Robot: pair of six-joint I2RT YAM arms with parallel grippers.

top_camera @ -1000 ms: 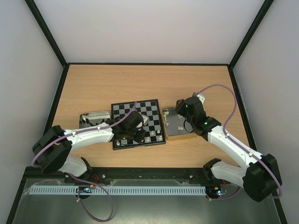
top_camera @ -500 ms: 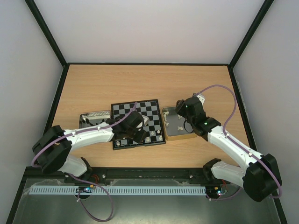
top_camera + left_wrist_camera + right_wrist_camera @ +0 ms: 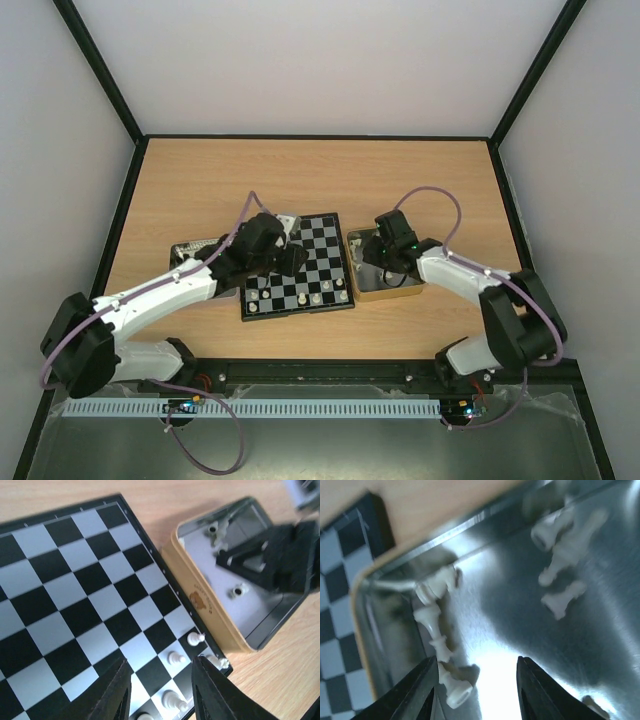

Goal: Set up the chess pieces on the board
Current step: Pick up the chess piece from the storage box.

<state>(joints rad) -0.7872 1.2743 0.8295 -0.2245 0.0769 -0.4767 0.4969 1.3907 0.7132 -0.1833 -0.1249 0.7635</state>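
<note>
Currently on the worktop, with hazards noted.

Item: board (image 3: 322, 238). It sits mid-worktop, slightly skewed to the worktop's edges. Cream-white chess pieces (image 3: 302, 298) stand only along its near edge, several close together at the near-right corner. No black men show on it.

Item: tin (image 3: 384, 292), gold-walled, just beside the board's right edge. More white men lie on their sides on its metal floor: a cluster (image 3: 436, 630) against the wall nearest the board and several farther from it.

Item: left gripper (image 3: 160, 665). It is above the board's near-right part, jaws moderately apart, holding nothing.

Item: right gripper (image 3: 475, 662). It is low inside the tin, jaws moderately apart, nothing clamped. One fallen man lies just inside one finger (image 3: 425, 690).

Item: second tin (image 3: 192, 250), off the board's left edge and largely hidden by the left arm. Its contents cannot be told.

Hazards, as judged:
- Closing on the cluster may take two men at once, or pinch a rounded one off-centre so that it skids across the slick floor.
- The finger nearest the tin's wall could catch it and push the tin into the board, toppling the standing row.
- The left gripper, if lowered at the crowded corner, could knock over neighbours.
- Both arms work near the board's right edge and might foul each other.
</note>
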